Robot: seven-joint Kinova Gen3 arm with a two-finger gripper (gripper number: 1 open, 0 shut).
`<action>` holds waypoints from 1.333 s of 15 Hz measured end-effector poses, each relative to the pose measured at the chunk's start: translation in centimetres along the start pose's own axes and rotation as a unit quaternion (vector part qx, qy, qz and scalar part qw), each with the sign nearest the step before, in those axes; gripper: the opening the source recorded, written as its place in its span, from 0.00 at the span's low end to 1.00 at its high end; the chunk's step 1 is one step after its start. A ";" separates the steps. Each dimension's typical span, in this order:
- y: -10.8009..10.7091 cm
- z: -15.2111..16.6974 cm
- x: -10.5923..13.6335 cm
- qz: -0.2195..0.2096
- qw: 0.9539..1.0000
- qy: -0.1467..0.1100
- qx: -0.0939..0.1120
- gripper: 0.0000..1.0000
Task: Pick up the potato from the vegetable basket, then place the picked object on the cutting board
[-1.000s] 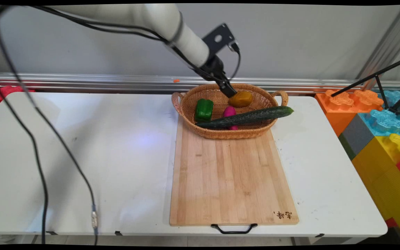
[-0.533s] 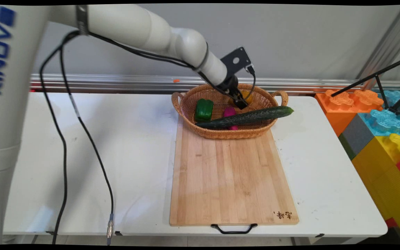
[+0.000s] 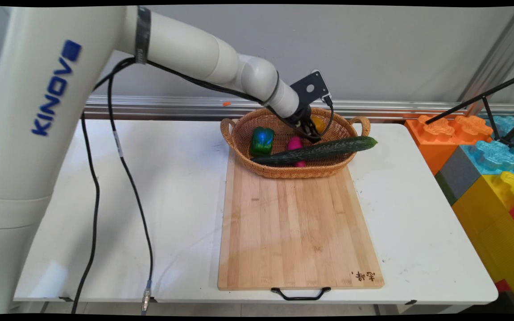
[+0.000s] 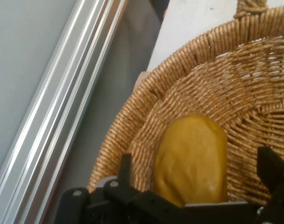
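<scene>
Four items of produce sit in a woven wicker basket [image 3: 239, 138] at the far end of a wooden cutting board [image 3: 297, 227] on a white bench [image 3: 105, 187], where a white robot arm reaches in from the left with black cables trailing below it. Its black end effector [image 3: 311, 133] is lowered inside the basket at the back, over a yellow-brown potato [image 3: 318, 123] that the main view shows only in part behind the arm's wrist. In the hand view the end effector [image 4: 198, 179] stands spread, one black finger [image 4: 125, 170] on the potato's [image 4: 191, 156] left and the other on its right, with the potato lying between them against the basket's [image 4: 132, 112] woven wall; whether the fingers touch it cannot be told. A green bell pepper [image 3: 262, 141] rests in the left half of the basket, and a magenta vegetable [image 3: 294, 144] lies near the basket's middle, just left of the end effector. A long dark green cucumber [image 3: 324, 150] lies slantwise across the front of the basket, over the magenta vegetable, with its right tip jutting past the basket's right rim below the handle. The basket's front edge rests on the board, whose black handle [image 3: 300, 294] hangs at the bench's near edge. Large coloured toy blocks [image 3: 484, 169] are stacked right of the bench, beyond the basket.
</scene>
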 end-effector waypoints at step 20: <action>1.4 -13.2 5.6 -0.005 0.997 0.065 -0.033 0.00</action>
